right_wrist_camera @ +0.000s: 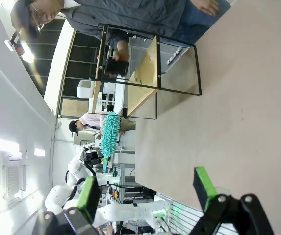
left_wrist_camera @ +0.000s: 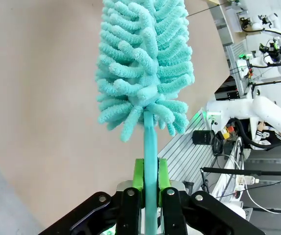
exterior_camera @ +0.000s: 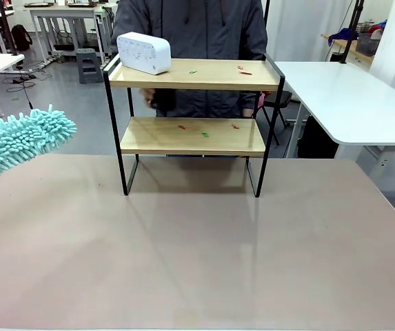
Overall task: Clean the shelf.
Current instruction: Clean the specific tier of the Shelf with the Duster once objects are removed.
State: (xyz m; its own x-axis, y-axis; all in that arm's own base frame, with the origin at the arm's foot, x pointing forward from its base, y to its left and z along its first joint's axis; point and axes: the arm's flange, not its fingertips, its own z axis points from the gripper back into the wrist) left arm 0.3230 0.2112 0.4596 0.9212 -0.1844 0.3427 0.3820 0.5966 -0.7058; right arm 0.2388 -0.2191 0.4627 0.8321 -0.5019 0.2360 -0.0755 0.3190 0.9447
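Shelf (exterior_camera: 163, 141) unwiped, standing mid-table (exterior_camera: 197, 262) on the far side. My left gripper (left_wrist_camera: 151, 175) is clamped on the teal duster (left_wrist_camera: 142, 58), held well left of the shelf. My right gripper (right_wrist_camera: 146, 187) gapes wide, empty. Coloured scraps (exterior_camera: 204, 134) lie on both boards, with a white box (exterior_camera: 144, 52) on top. All wiping remains.

Shelf (exterior_camera: 192, 141) on table (exterior_camera: 197, 262), far middle; box (exterior_camera: 143, 52) on top board (exterior_camera: 211, 74); duster (exterior_camera: 21, 140) left.
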